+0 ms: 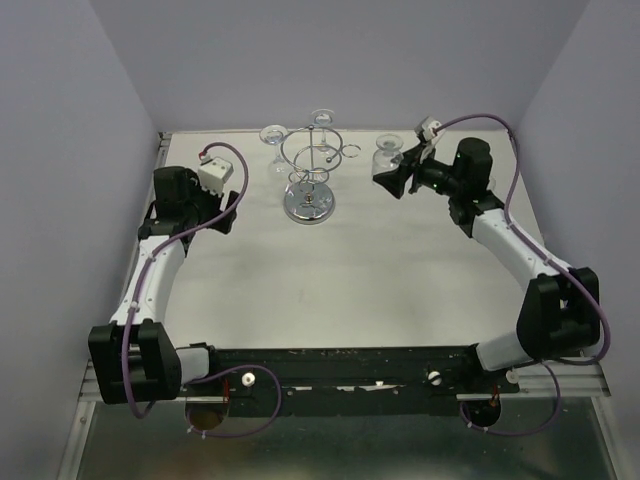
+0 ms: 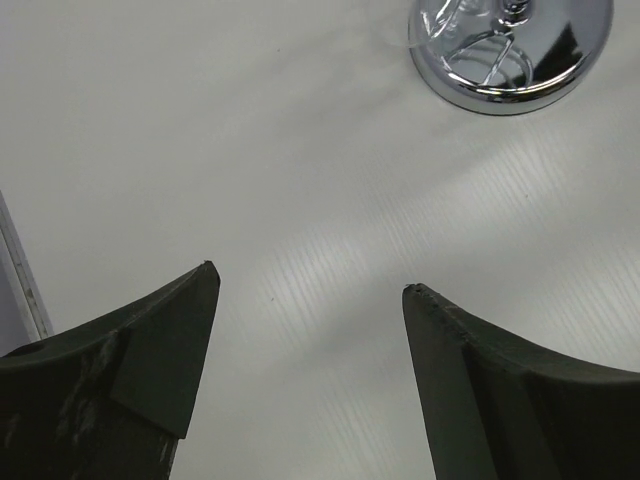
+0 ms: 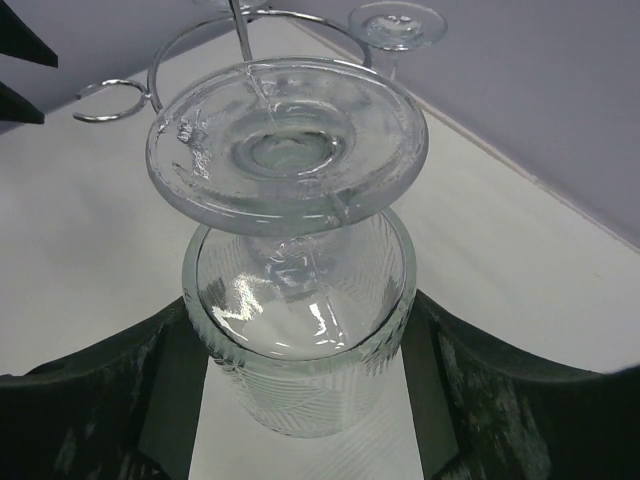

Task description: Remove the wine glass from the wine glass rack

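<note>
The chrome wine glass rack (image 1: 309, 170) stands at the back middle of the table on its mirrored disc base (image 2: 510, 50). My right gripper (image 1: 392, 176) is shut on the bowl of an upside-down clear wine glass (image 1: 385, 155), held just right of the rack and apart from its rings. In the right wrist view the glass (image 3: 290, 150) fills the space between my fingers (image 3: 300, 340), foot uppermost, with the rack hoop (image 3: 200, 30) behind it. My left gripper (image 1: 222, 213) is open and empty (image 2: 310, 290) over bare table, left of the rack base.
Two more glasses hang upside down on the rack, one at its left (image 1: 272, 135) and one at its back (image 1: 320, 118); one shows in the right wrist view (image 3: 397, 25). Grey walls enclose the table at the back and both sides.
</note>
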You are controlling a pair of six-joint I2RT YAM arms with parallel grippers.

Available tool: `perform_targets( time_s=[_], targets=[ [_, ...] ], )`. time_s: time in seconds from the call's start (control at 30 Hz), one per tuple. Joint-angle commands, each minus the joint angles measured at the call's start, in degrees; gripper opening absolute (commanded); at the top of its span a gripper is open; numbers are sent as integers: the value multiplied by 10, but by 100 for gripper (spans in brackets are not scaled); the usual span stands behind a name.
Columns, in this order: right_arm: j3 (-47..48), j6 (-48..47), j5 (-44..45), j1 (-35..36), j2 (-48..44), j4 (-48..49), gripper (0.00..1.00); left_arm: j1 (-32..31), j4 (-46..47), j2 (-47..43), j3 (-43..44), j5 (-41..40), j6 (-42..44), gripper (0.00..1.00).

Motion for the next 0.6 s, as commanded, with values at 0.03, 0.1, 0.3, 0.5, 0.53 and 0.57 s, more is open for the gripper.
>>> perform_targets(
  time_s=[0.03,0.1,0.3,0.5,0.53,0.57],
  targets=[
    [1,24,43,-4,-97,-79,1,-29,21,-83,-44,65,61,88],
    [14,28,73,-4,-123,-137,1,-37,14,-125,-60,97,76,88],
    [67,9,70,-4,-196,-327,1,-65,-59,-256,-80,189,102,88],
    [65,28,-31,-2,-228,-438,1,-108,-23,-353,-114,204,93,81],
    [60,32,-42,2,-234,-450,1,-116,-10,-352,-111,199,86,80],
    [53,31,-46,9,-242,-459,1,-127,-3,-344,-103,197,84,78]
  ],
)
